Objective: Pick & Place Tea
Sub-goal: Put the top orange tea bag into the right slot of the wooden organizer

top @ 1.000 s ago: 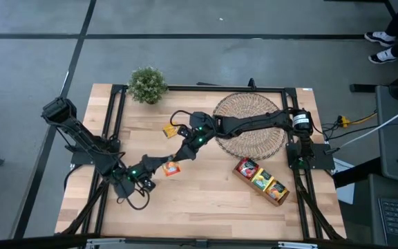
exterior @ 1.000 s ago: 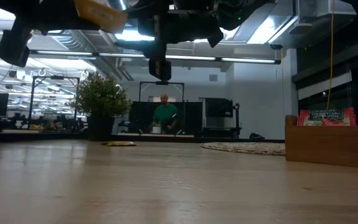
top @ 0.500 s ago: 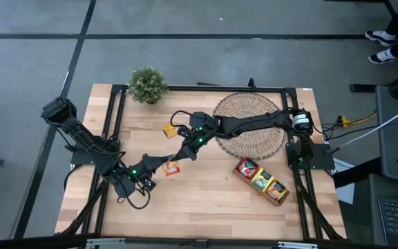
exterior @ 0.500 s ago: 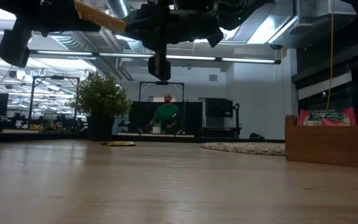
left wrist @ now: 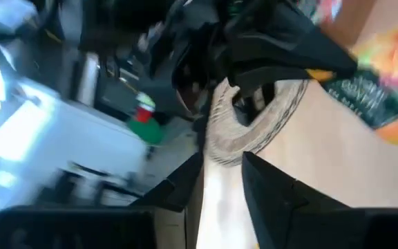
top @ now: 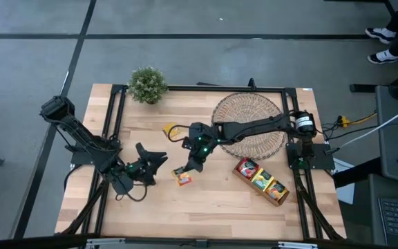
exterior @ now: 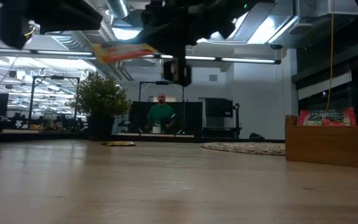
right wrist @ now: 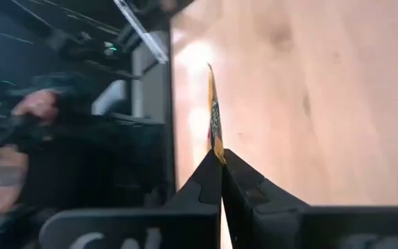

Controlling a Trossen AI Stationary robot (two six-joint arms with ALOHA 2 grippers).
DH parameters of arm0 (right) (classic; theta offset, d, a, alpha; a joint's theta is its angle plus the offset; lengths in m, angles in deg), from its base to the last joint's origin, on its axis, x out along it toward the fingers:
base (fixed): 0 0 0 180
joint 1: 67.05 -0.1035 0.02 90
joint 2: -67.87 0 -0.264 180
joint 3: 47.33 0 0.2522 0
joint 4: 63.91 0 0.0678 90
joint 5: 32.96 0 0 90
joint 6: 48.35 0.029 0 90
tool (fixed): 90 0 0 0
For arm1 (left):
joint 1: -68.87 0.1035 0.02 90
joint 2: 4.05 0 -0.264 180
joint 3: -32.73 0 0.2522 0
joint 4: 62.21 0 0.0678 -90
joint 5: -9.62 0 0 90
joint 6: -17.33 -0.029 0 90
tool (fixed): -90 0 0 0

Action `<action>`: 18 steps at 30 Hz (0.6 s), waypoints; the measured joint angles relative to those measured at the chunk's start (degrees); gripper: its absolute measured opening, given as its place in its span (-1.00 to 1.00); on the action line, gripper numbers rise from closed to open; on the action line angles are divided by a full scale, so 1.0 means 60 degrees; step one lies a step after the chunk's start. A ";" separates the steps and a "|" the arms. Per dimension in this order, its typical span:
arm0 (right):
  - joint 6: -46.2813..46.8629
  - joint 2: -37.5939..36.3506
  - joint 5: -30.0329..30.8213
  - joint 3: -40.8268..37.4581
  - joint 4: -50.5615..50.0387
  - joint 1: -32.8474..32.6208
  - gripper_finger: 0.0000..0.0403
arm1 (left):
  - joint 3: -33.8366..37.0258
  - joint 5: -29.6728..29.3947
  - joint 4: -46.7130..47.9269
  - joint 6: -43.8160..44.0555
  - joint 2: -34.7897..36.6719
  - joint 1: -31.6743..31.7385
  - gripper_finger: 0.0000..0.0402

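Long brown wooden compartment tray [top: 282, 196] near the right edge holding sachets, right gripper [top: 187, 168] pinching orange-red tea sachet [top: 182, 178] mid-table, left gripper [top: 159, 159] gaping beside it.

Pale wooden table top [top: 206, 207] is showing smooth grain and taking a soft sheen in the low view; its frame looks like dark matt metal. Round mat [top: 251, 124], upper right of centre, is looking woven and rough. Compartment tray [top: 262, 181] is reading as brown wood, and the glossy sachet [top: 182, 177] is catching light.
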 joint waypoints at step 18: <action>0.0259 -0.1718 0.7279 -0.0001 -0.3474 -0.3288 -0.98 | 0.0004 0.7332 -0.0271 0.6790 0.0313 0.3003 -0.48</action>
